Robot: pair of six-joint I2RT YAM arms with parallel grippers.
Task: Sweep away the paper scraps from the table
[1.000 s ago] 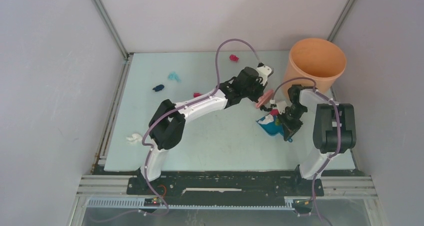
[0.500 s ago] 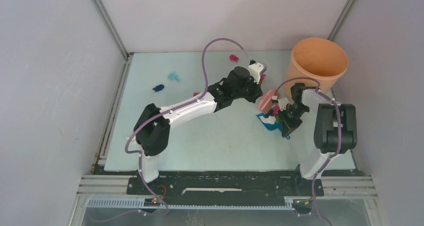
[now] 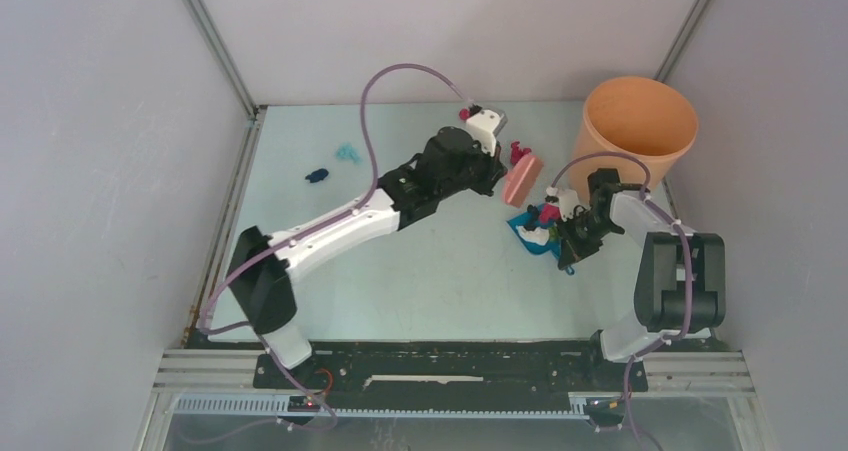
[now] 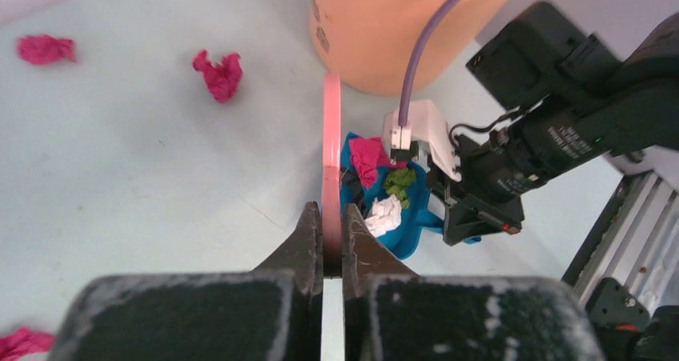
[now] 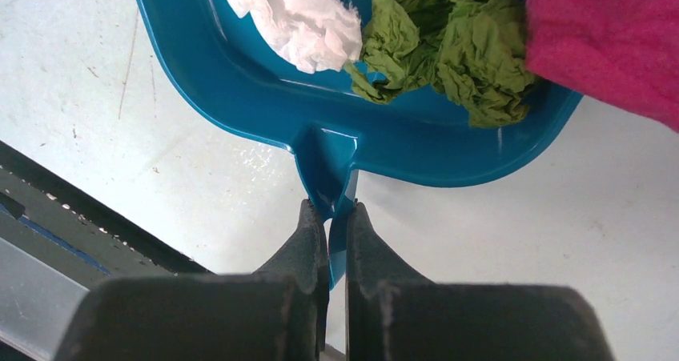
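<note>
Lab test cell: grey panel walls [image 3: 100,171], aluminium frame rails [image 3: 213,43].

Nine scraps show. Five lie loose on the one table [image 3: 450,271]: three magenta scraps [image 4: 218,74] [image 4: 46,49] [image 4: 20,343], one teal scrap [image 3: 348,153], one navy scrap [image 3: 317,176]. Four sit in the one pan [image 5: 240,81]: a magenta wad [image 5: 608,33], a green wad [image 5: 448,49], a white wad [image 5: 296,17], a black wad. One brush [image 4: 331,153], one bucket [image 3: 590,136], two arms [image 3: 340,226] [image 3: 672,271].

left arm [image 3: 340,226] outstretched, left hand [image 4: 326,217] clamped, right arm [image 3: 675,271] bent, right hand [image 5: 332,217] clamped

White arm links [image 3: 335,231], black joints [image 3: 262,289], purple cables [image 3: 364,111]
</note>
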